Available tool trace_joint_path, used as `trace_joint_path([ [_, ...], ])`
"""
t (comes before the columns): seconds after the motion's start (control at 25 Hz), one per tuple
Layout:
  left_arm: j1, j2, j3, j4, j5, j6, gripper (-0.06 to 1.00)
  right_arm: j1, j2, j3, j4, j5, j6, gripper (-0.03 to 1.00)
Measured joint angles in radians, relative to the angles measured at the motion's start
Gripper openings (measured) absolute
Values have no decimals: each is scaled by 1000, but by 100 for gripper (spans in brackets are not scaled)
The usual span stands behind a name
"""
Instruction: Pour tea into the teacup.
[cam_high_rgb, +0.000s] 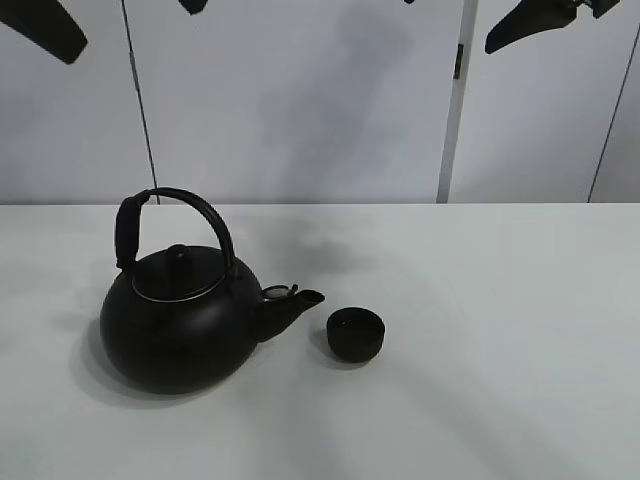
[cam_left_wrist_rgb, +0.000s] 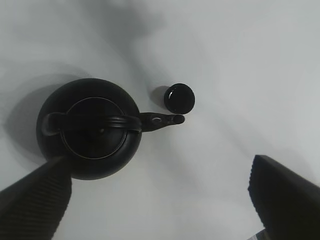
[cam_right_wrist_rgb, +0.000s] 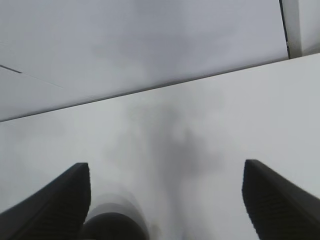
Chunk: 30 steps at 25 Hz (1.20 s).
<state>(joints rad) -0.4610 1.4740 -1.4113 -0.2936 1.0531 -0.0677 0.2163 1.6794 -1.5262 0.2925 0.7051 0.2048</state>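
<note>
Kettle (cam_high_rgb: 175, 320): stood on the table (cam_high_rgb: 500, 350), left of centre, spout pointing right.
Teacup (cam_high_rgb: 356, 334): sat on the table just right of the spout tip, apart from it.
My left gripper (cam_left_wrist_rgb: 160, 195): hung above both, touching neither.

Matte blk teacup (cam_high_rgb: 356, 333); matte blk kettle (cam_high_rgb: 175, 325); smooth white table (cam_high_rgb: 500, 350).

A small matte black teacup (cam_high_rgb: 356, 333) (cam_left_wrist_rgb: 180, 97), round and without a handle, is set upright on the white table (cam_high_rgb: 500, 350), its mouth open upward. It is placed just beside the tip of the spout of a large round black kettle (cam_high_rgb: 175, 315) (cam_left_wrist_rgb: 89, 127), apart from it. The kettle is stood upright with its lid on and its arched handle raised.
</note>
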Motion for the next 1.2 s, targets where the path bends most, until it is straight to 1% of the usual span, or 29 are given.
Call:
trace_joint_path([
  [0.12,43,43,-5,-53,2,43,69,0,0,0,1,53,0,57],
  [0.32,118,48,-10,-170,4,124,69,0,0,0,22,142,-1,57],
  [0.44,137,48,-10,-187,7,144,69,0,0,0,30,210,-8,57],
  [0.6,137,68,-10,-204,24,150,69,0,0,0,32,312,-15,57],
  [0.72,137,90,-10,-231,25,157,69,0,0,0,33,364,-18,57],
  [0.88,131,104,-2,-253,25,165,69,7,0,0,33,397,-25,57],
  [1.0,121,117,1,-253,25,168,69,19,0,0,31,399,-26,57],
  [1.2,119,146,18,-259,23,168,69,69,11,0,19,391,-26,57],
])
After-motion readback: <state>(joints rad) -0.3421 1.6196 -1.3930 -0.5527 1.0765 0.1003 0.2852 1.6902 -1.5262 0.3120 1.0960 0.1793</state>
